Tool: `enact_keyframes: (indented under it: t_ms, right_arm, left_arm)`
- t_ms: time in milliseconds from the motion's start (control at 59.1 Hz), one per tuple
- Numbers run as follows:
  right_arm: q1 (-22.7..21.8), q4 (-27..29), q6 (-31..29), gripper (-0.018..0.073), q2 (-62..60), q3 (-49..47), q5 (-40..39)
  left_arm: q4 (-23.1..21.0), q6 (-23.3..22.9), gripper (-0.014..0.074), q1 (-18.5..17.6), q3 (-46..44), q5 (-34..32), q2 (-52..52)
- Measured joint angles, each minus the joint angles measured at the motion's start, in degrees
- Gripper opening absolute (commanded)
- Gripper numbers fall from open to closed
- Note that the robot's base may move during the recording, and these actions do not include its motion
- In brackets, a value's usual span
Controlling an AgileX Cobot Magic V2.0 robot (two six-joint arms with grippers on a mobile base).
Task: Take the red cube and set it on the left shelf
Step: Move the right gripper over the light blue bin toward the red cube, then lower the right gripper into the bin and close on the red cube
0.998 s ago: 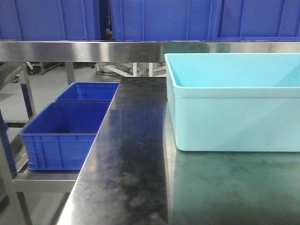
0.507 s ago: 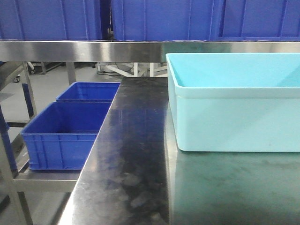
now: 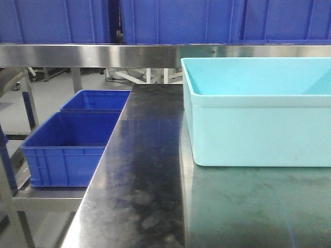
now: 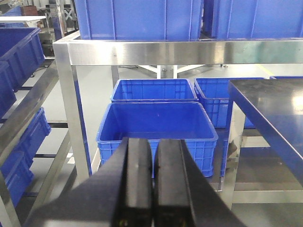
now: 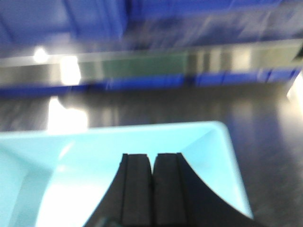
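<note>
Seems barely begun, judging by the views: no red cube to be seen anywhere, neither on the dark tabletop, nor in the visible part of the pale cyan tub, nor on the left shelf. Left gripper pressed shut with nothing between the fingers, facing the blue crates on the shelf's lower level. Right gripper likewise closed and empty, poised above the tub in a blurred view. Leaves everything to do: find the cube, grasp it, carry it to the rack, set it down.
</note>
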Motion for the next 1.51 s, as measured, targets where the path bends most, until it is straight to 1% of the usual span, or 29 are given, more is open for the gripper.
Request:
enact_keyframes:
  t_ms: [68,203,474,541,575,643,660,710,727,761,812,913,1184,1505]
  right_arm:
    - [1.77,0.24,0.0,0.0046,3.97,-3.52,5.12]
    - [4.07,0.47,0.0,0.0046,9.73,-7.58,10.43]
    - [5.3,0.47,0.09,0.0047,15.96,-8.09,13.21]
    - [5.3,0.47,0.09,0.0069,16.82,-8.09,13.85]
    - [5.36,0.47,0.09,0.0099,17.07,-8.09,13.99]
    - [5.46,0.47,0.09,0.0221,17.39,-8.09,14.22]
    - [5.44,0.47,0.09,0.0277,17.53,-8.09,14.31]
    - [5.44,0.47,0.09,0.0405,17.78,-8.09,14.36]
    - [5.44,0.47,0.09,0.0468,17.78,-8.12,14.36]
    - [5.44,0.47,0.09,0.0561,17.89,-8.12,14.36]
    - [5.44,0.47,0.09,0.0635,18.18,-8.22,14.49]
    - [5.44,0.47,0.09,0.0608,18.9,-8.34,14.79]
    - [5.44,0.47,0.09,0.0609,21.22,-8.34,16.66]
    - [5.44,0.47,0.09,0.0609,23.98,-8.42,16.69]
  left_arm:
    - [0.0,0.0,0.0102,0.0,0.0,0.0,0.0]
    - [0.0,0.0,0.0102,0.0,0.0,0.0,0.0]
    - [0.0,0.0,0.0102,0.0,0.0,0.0,0.0]
    - [0.0,0.0,0.0102,0.0,0.0,0.0,0.0]
    - [0.0,0.0,0.0102,0.0,0.0,0.0,0.0]
    - [0.0,0.0,0.0102,0.0,0.0,0.0,0.0]
    - [0.0,0.0,0.0102,0.0,0.0,0.0,0.0]
    - [0.0,0.0,0.0102,0.0,0.0,0.0,0.0]
    - [0.0,0.0,0.0102,0.0,0.0,0.0,0.0]
    - [0.0,0.0,0.0102,0.0,0.0,0.0,0.0]
    - [0.0,0.0,0.0102,0.0,0.0,0.0,0.0]
    - [0.0,0.0,0.0102,0.0,0.0,0.0,0.0]
    - [0.0,0.0,0.0102,0.0,0.0,0.0,0.0]
    - [0.0,0.0,0.0102,0.0,0.0,0.0,0.0]
